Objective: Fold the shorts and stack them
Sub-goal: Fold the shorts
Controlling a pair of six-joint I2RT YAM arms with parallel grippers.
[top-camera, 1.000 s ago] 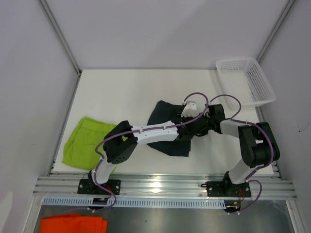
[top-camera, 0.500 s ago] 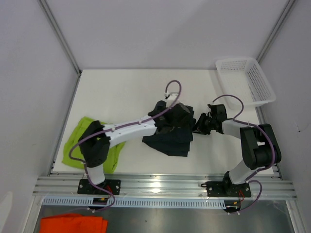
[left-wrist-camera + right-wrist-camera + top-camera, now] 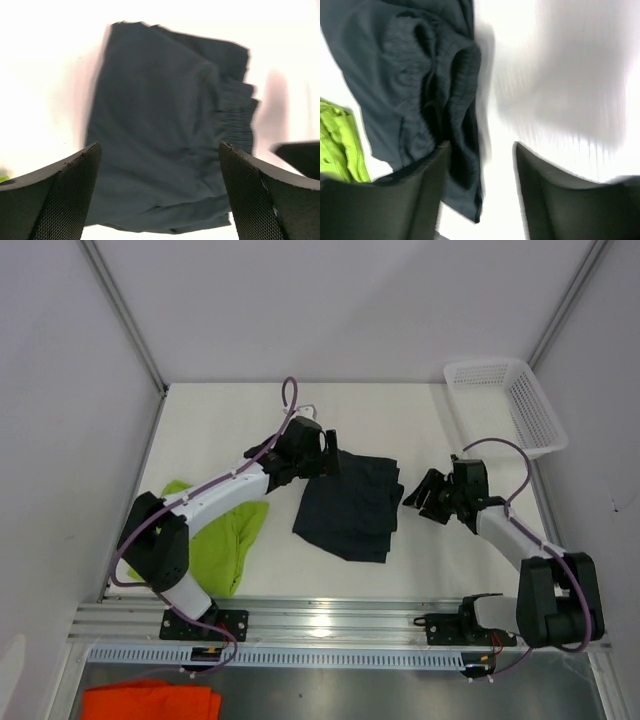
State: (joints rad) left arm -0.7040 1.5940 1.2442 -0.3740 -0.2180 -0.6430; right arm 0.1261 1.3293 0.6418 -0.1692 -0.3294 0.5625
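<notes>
A: Right, left fingers (image 3: 55,200), status?
B: Spread wide, nothing in them. Hovering over the surface (image 3: 230,420), w/ the dark shorts (image 3: 350,508) just ahead and below, seen in the gap betw. the tips.
A: Touching the cloth?
B: Doesn't look it. Top view puts them just beside the shorts' far-left corner.
A: Right fingers (image 3: 555,200)?
B: Partway open, empty too. Bare surface shows in the gap. Dark shorts lie just to their left. One tip overlaps the waistband edge in the wrist view; can't tell if it touches. Top view shows a thin gap.
A: So where do the dark shorts sit?
B: Betw. the two sets of fingers, flat, folded to a rough rectangle, layers showing along one edge, elastic waistband toward the right fingers.
A: Green shorts (image 3: 238,540)?
B: Well behind the left fingers, back along that arm, partly under it, rumpled. Apart from the dark pair, not stacked.
A: Anything else?
B: Basket (image 3: 505,405) beyond the right fingers, far-right corner. Orange cloth (image 3: 150,702) off the surface, nearer than the arm bases.
</notes>
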